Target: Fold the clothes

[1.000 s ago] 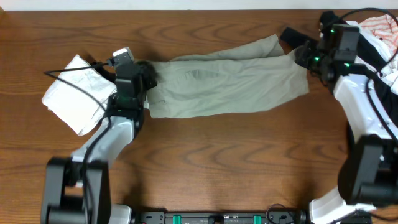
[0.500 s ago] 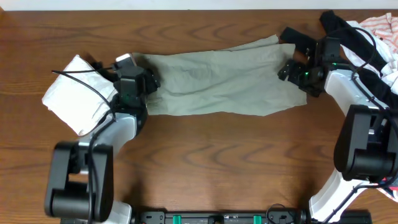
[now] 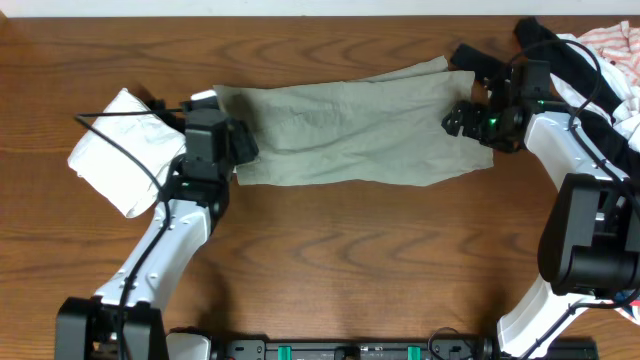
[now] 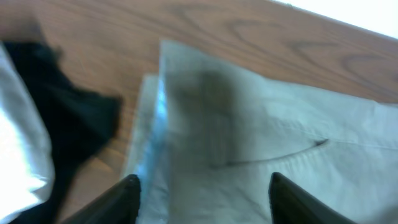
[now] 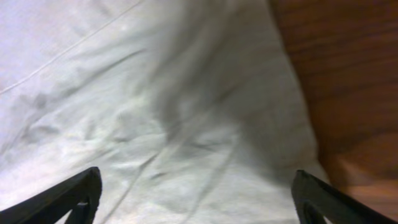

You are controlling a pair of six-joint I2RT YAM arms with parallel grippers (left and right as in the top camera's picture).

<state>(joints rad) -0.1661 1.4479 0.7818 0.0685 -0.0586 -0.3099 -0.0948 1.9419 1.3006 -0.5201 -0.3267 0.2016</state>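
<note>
Across the upper middle of the tabletop (image 3: 350, 270), the pale grey-green shorts (image 3: 350, 125) lie flat in a long wrinkled strip, with 1 arm at each end.
At the strip's left end, the left fingers (image 4: 121, 199) stand apart over the cloth's edge, gripping nothing; a white folded bundle (image 3: 115, 155) sits just beyond that arm. At the right end, the right fingers (image 5: 74, 193) are spread wide above the creased fabric, also empty, close to the bare wood. Behind the right arm, at the far right corner, lie a black garment (image 3: 575, 60) and a pink-and-white striped one (image 3: 610, 35), apart from the shorts.
</note>
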